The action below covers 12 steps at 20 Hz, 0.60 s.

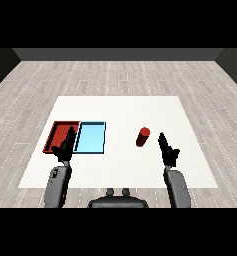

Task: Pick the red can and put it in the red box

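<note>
The right hand (168, 150) has its fingers straight and holds nothing, so to do the reach well it should move up and left, with thumb and fingers parted, until they sit either side of the can before curling. The red can (143, 136) stands upright on the white table (120, 107), near those fingertips but apart, right of the blue tray (91, 138). The left hand (66, 145), fingers also relaxed, hovers over the red tray (58, 131).
</note>
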Available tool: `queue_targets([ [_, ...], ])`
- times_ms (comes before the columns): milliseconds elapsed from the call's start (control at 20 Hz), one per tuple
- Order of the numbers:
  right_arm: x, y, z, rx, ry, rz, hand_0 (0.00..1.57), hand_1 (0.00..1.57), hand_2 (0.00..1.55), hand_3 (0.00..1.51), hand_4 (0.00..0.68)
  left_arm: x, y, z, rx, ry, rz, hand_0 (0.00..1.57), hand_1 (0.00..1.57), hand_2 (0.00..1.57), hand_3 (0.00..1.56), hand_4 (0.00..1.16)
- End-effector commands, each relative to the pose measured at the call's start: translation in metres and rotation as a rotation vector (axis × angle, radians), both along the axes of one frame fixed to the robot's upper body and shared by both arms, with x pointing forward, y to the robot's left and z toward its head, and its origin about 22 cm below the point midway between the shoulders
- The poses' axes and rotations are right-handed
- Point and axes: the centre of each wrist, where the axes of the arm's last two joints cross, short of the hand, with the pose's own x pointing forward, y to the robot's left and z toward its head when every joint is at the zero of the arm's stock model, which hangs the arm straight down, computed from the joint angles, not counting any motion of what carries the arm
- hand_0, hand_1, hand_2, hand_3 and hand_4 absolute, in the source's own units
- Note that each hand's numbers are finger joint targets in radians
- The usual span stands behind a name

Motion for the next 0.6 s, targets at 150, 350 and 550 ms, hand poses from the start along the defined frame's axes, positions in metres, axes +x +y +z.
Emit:
queue_targets([
  [150,0.006,-0.088,0.016,0.0,-0.055,0.006,0.0,0.0,0.0,0.0,0.0,-0.007,-0.002,-0.01,0.033,0.034,-0.044,0.0,0.0,0.0,0.0,0.0],
  [350,0.011,-0.1,0.038,0.07,-0.337,0.09,0.0,0.0,0.0,0.0,0.0,-0.001,-0.011,0.02,-0.064,-0.346,-0.07,0.0,0.0,0.0,0.0,0.0],
  [550,0.003,-0.131,0.018,0.112,-0.398,0.095,0.0,0.0,0.0,0.0,0.0,-0.013,-0.013,0.006,-0.049,-0.392,-0.078,0.0,0.0,0.0,0.0,0.0],
])
